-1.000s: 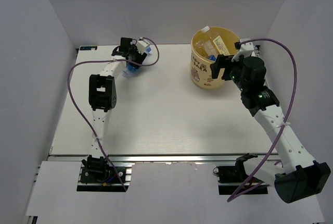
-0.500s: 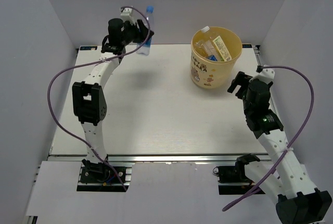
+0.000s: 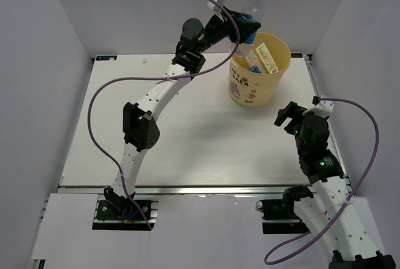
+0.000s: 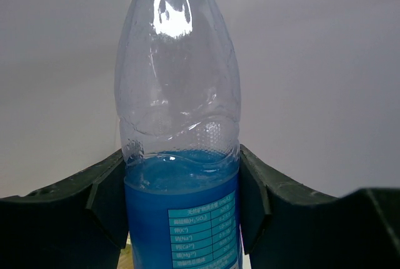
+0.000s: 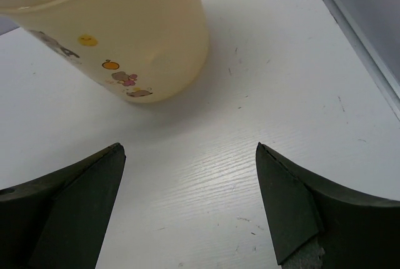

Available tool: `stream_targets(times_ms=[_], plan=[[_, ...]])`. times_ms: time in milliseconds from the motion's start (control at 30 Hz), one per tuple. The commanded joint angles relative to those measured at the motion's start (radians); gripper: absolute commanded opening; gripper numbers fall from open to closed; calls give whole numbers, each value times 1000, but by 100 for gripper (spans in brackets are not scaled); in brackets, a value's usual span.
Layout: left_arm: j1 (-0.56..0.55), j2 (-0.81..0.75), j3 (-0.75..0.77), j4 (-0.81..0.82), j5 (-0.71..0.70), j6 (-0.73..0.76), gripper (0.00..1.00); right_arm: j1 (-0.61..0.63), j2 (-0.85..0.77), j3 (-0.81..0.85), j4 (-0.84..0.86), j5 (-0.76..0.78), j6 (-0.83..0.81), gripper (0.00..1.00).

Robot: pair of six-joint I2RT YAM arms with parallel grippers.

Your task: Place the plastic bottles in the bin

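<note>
The left fingers [image 4: 103, 209] squeeze a clear blue-labelled plastic bottle [image 4: 181, 125] upright between them, with the round pale-yellow plastic bin [image 3: 250, 87] below. The right fingers [image 5: 69, 200] are wide open and empty, bin just ahead.

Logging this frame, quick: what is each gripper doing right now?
Left gripper: shut on the clear bottle with the blue label.
Right gripper: open, holding nothing.

The white table [image 3: 187, 137] bears the pale-yellow bin [image 3: 250, 91] — upright, toward its far right.
</note>
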Motion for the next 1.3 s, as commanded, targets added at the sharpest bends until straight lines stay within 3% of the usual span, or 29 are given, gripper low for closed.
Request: stream_targets(times_ms=[0, 167, 300, 500, 567, 1067, 1267], plan=[[-27, 85, 70, 129, 8, -52, 67, -3, -7, -24, 42, -59, 8, 89], [-127, 92, 37, 143, -97, 110, 70, -3, -20, -47, 45, -82, 16, 89], [-148, 181, 109, 124, -183, 155, 71, -3, -33, -55, 46, -109, 11, 89], [-151, 224, 112, 130, -187, 143, 86, -4, -34, -66, 60, -110, 4, 89], [-151, 218, 107, 105, -187, 163, 98, -4, -30, -66, 65, -112, 1, 89], [-150, 114, 38, 36, -228, 229, 98, -4, 15, -43, 62, -118, -9, 89], [-136, -41, -61, -27, -314, 247, 98, -4, 55, -28, 51, -87, -15, 89]])
